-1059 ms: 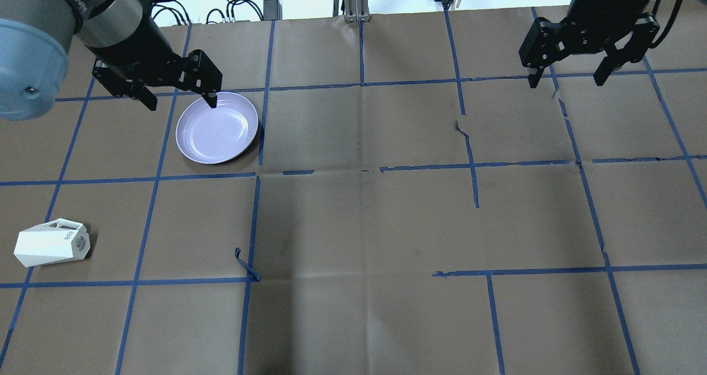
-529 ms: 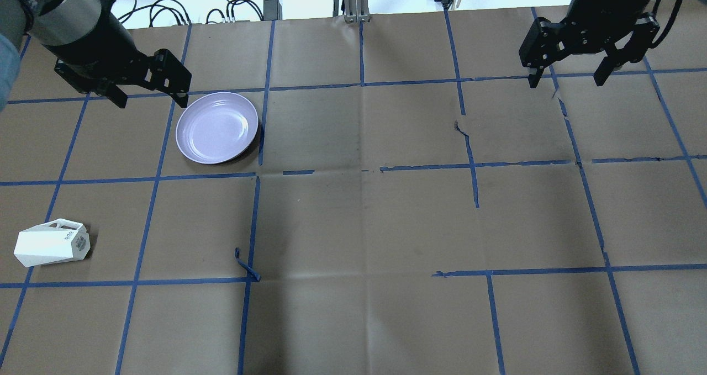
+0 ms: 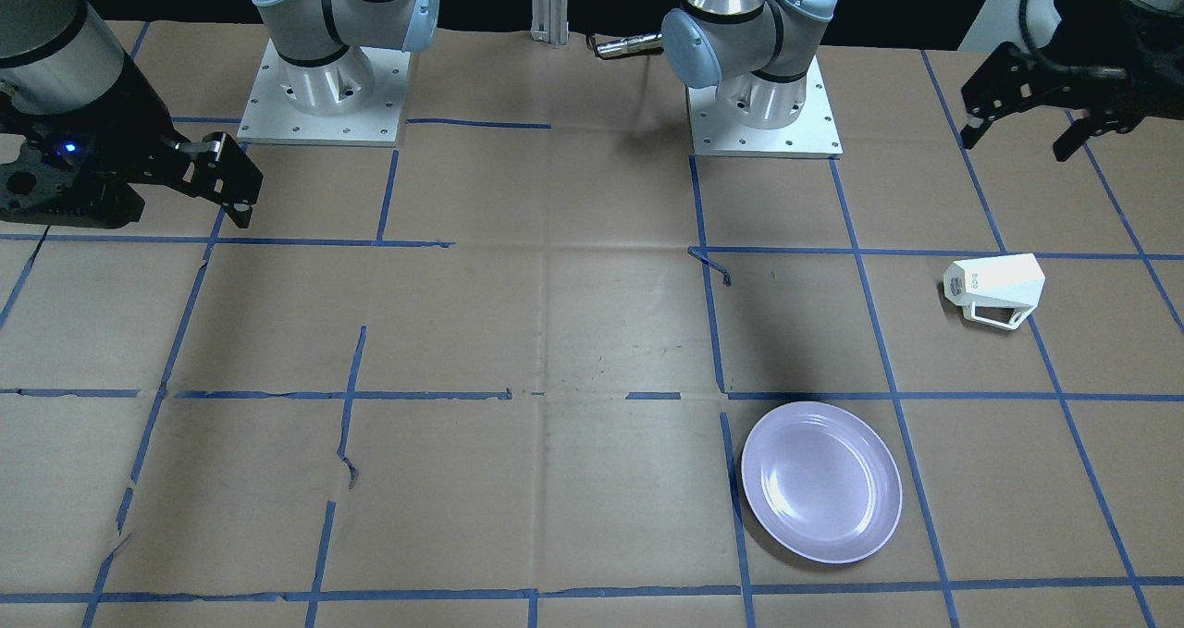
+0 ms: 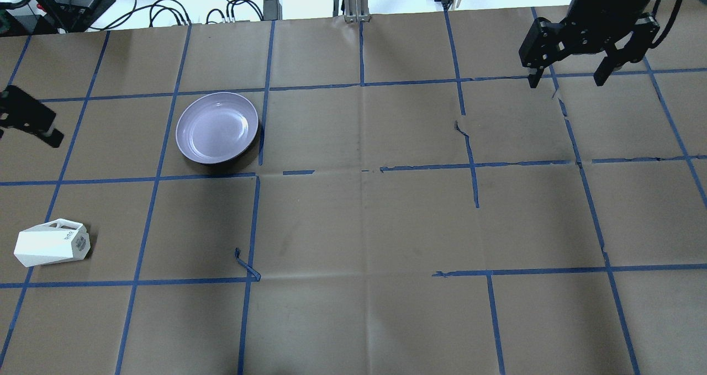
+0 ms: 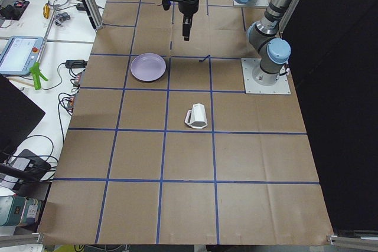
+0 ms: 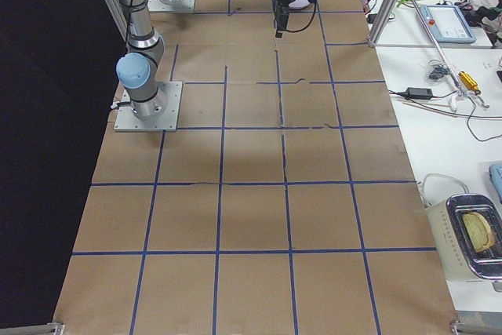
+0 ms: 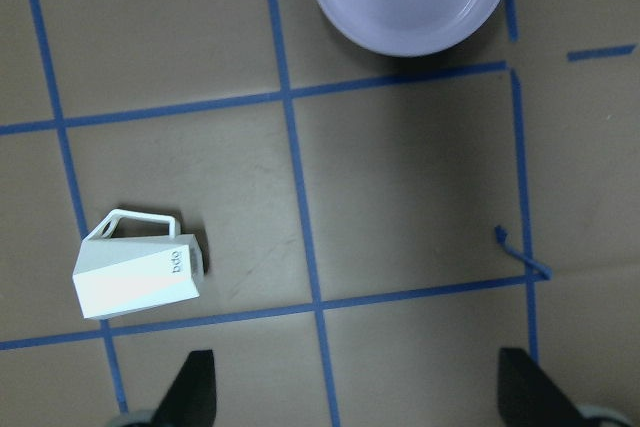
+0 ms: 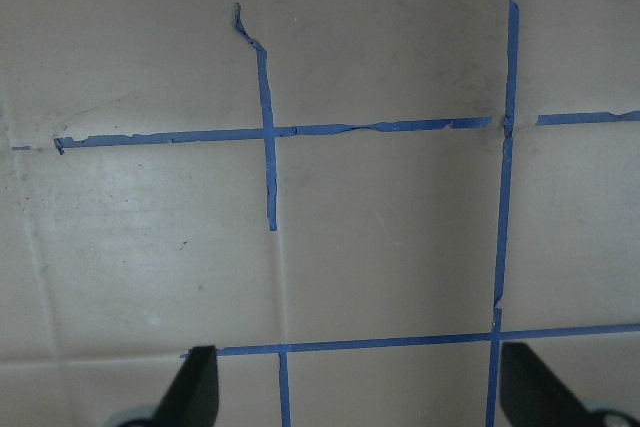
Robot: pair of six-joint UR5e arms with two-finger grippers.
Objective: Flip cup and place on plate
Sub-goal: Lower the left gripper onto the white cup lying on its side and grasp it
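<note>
Stage: in my judgement the very start; nothing of the flip or the placing is done yet.
Cup: the small white faceted mug with a thin angular open handle [image 4: 51,247] lies on its side on the brown paper-covered desk with a blue tape grid [image 4: 359,226], well in from the edge on the robot's left and inside one taped square. Nothing touches it. Which end is the mouth I cannot tell for sure.
Plate: the round glossy pale lavender plate with a raised rim [image 4: 190,148] sits flat and bare, well apart from the cup, a grid square farther from the robot and more toward the desk's middle.
Left claw: the left claw [image 3: 1022,133] hangs released above the desk with its jaws spread wide and nothing between them. Its wrist view looks down on both cup and plate, with the cup off to one side of the jaw gap, not between the fingers.
Right claw: the right claw [image 4: 566,78] is also released and empty, jaws spread, over bare paper at the far side of the desk, well away from both task things.
Left to do: reach the cup, grip it, turn it upright, carry it over and set it on the plate. The left arm looks the better placed for this.
Writing: a tiny dark mark on the cup's side, in the left wrist view, appears to read "bdo". I can read no other lettering.
</note>
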